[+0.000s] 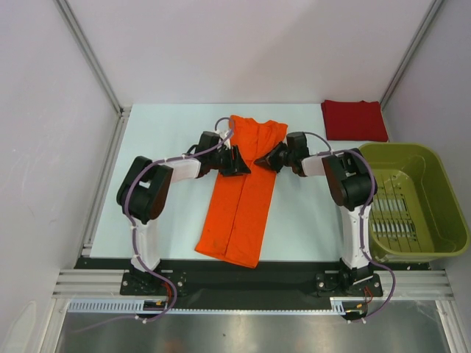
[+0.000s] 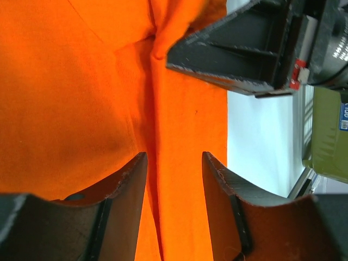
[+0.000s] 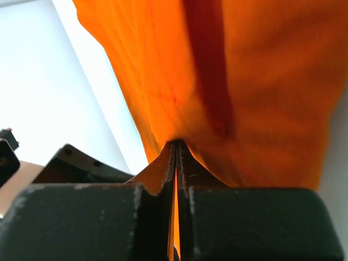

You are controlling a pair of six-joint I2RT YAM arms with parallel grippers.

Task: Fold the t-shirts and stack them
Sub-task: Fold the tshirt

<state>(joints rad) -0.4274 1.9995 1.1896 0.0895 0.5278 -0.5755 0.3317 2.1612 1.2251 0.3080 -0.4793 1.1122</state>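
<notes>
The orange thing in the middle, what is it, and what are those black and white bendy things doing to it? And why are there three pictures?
The bendy things are two robot arms. Each ends in a two-finger pincher called a gripper. The big picture looks down from above. The other two come from little cameras on each arm's wrist.

The orange thing is an orange t-shirt, folded into a long strip on the white table. The right gripper is pinched shut on its cloth. The left gripper is open over the shirt, holding nothing.

A dark red t-shirt lies folded at the far corner, and a green basket sits on the right.
</notes>
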